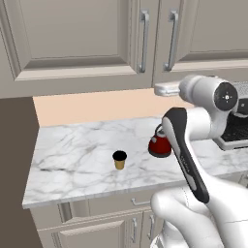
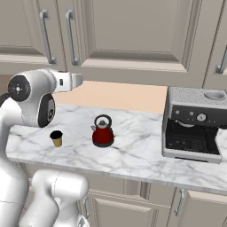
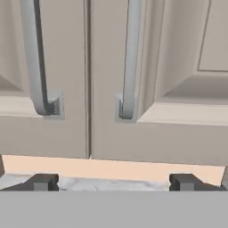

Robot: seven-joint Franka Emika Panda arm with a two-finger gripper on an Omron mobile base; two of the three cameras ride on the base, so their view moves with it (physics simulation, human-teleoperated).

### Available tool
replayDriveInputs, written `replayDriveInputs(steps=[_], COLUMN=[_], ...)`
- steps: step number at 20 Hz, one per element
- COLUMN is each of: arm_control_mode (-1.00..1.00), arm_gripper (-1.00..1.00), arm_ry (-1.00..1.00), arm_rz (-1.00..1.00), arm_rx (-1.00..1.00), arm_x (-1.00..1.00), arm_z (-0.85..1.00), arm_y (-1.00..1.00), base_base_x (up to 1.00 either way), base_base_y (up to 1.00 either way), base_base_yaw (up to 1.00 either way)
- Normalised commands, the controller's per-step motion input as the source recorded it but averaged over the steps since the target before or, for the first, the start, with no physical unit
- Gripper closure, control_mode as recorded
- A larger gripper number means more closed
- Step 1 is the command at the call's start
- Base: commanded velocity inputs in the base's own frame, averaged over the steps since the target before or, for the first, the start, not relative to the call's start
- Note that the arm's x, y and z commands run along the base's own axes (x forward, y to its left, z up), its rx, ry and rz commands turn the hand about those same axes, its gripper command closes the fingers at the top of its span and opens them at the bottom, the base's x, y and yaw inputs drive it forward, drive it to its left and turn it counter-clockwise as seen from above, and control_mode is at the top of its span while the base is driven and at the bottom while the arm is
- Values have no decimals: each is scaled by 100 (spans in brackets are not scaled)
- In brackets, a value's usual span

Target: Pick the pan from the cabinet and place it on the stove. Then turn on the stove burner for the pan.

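Observation:
The cabinet (image 3: 178,53) faces me with both doors shut, its two long metal bar handles (image 3: 130,58) (image 3: 38,58) on either side of the centre seam. The same pair of doors hangs above the counter in the left base view, cabinet (image 1: 160,34), and in the right base view, cabinet (image 2: 57,26). My gripper (image 3: 113,182) is open, its fingertips (image 3: 42,181) spread wide just below the doors' bottom edge, holding nothing. The hand (image 1: 167,88) (image 2: 71,81) sits a little under and in front of the handles. The pan is hidden and the stove is out of view.
On the marble counter (image 1: 72,160) stand a red kettle (image 1: 160,143) (image 2: 103,131) and a small dark-topped cup (image 1: 119,160) (image 2: 56,138). A coffee machine (image 2: 195,126) stands at the right. Base cabinet doors and drawers run below the counter edge.

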Motion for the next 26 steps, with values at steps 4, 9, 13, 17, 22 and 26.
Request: replayDriveInputs(steps=[4, 9, 13, 17, 22, 26], arm_control_mode=[-100, -100, -100, -100, -100, -100], arm_gripper=[-100, -100, -100, -100, -100, -100], arm_ry=[-33, -26, -19, -12, -5, 0], arm_rz=[-1, -8, -10, -6, 0, 3], arm_rx=[-3, -1, 0, 0, 0, 1], arm_x=[0, 0, 3, 13, 25, 37], arm_z=[49, 47, 48, 44, 28, 8], arm_y=[0, 0, 0, -3, -3, -1], base_base_x=[0, 0, 0, 0, 0, 0], base_base_y=[0, 0, 0, 0, 0, 0], base_base_yaw=[0, 0, 0, 0, 0, 0])
